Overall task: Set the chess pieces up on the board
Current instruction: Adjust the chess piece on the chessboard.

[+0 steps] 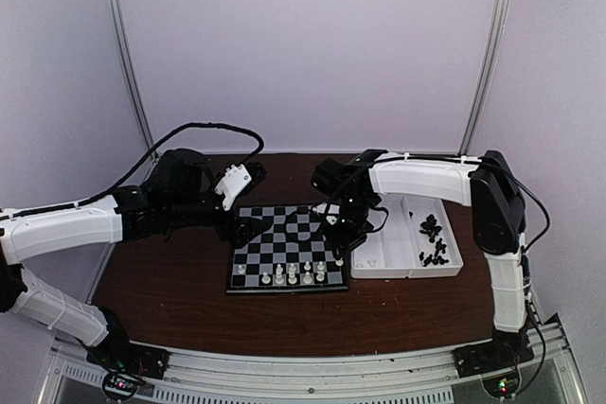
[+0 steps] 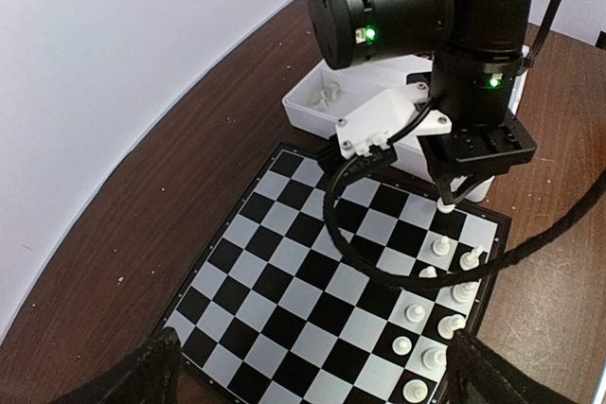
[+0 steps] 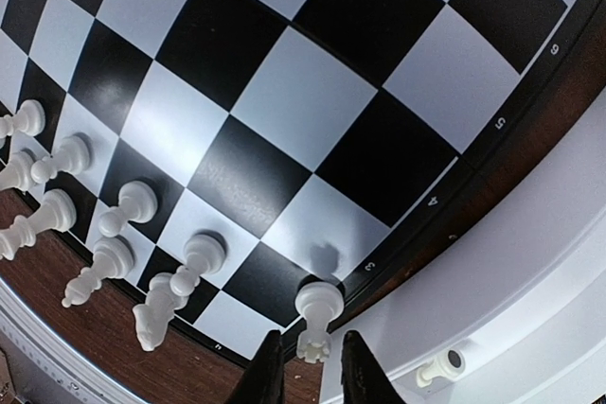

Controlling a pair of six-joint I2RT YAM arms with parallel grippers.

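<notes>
The board (image 1: 275, 226) lies at the table's middle, with several white chess pieces (image 1: 294, 273) standing in its two near rows. My right gripper (image 1: 338, 245) points down over the board's right edge. In the right wrist view its fingers (image 3: 270, 371) stand either side of a white rook's (image 3: 318, 309) top, with a small gap on each side. The rook stands on a dark edge square (image 2: 445, 203). My left gripper (image 1: 248, 227) hovers over the board's left edge. Its jaws are wide open (image 2: 312, 380) and hold nothing.
A white two-compartment tray (image 1: 407, 270) sits right of the board. Its right half holds several black pieces (image 1: 431, 239). A white piece (image 3: 437, 366) lies in the left half. The right arm's cable (image 2: 379, 262) hangs over the board (image 2: 284, 272).
</notes>
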